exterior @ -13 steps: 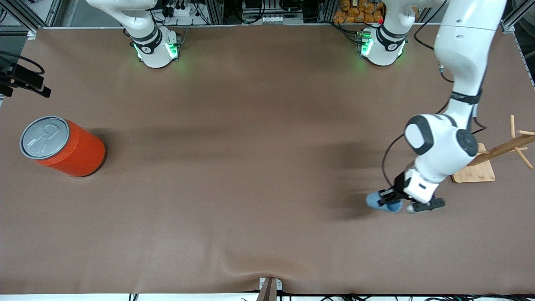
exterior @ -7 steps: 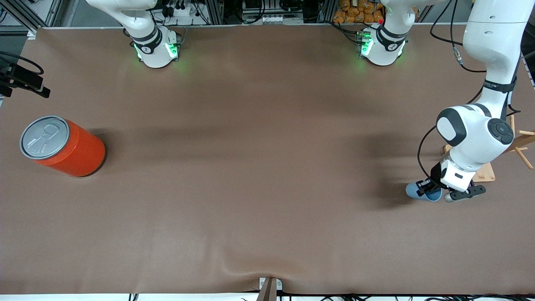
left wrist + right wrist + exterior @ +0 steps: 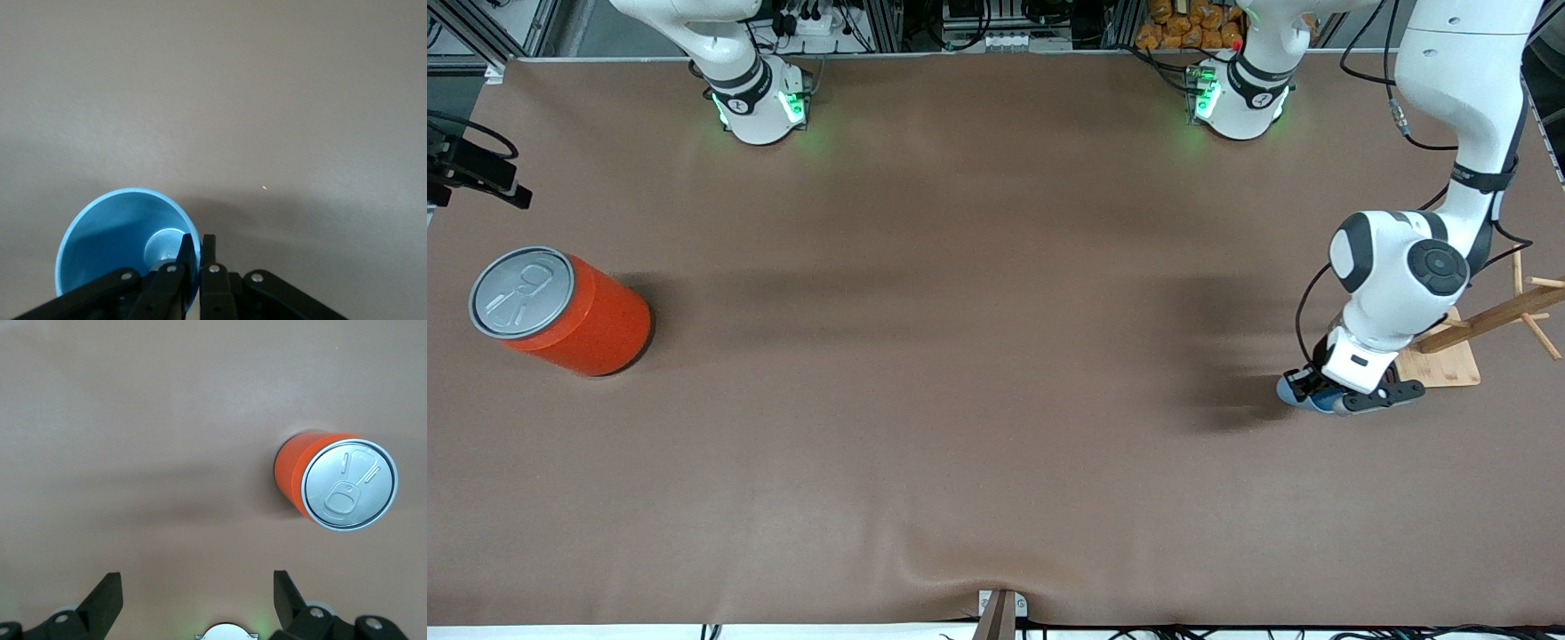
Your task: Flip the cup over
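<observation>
One small light-blue cup (image 3: 123, 247) was the whole business of the moment, and it hung in the left gripper (image 3: 200, 257), whose fingers (image 3: 189, 257) were pressed together on the cup's rim wall, one inside the darker blue bowl and one outside. In the front view the cup (image 3: 1294, 391) showed only as a sliver of blue under the left gripper (image 3: 1307, 384), over the brown surface (image 3: 960, 400) at the left arm's end, just beside the wooden peg stand (image 3: 1449, 360). Whether its base touched the surface could not be told, though the wrist view looked down into its open mouth. It seemed a light, stiff plastic thing, matte enough not to slip readily, and unlikely to break if dropped; a thin wall, though, might flex or pivot in a rim pinch like this one when turned over. A pinch on the rim probably suited the flip, since it left the body free to swing, but a hold lower on the tapered side would likely have slid. The right gripper (image 3: 197, 597) waited with its fingers spread wide, high above the surface near its own base, looking down on the orange can (image 3: 337, 480) that stood at the right arm's end.
</observation>
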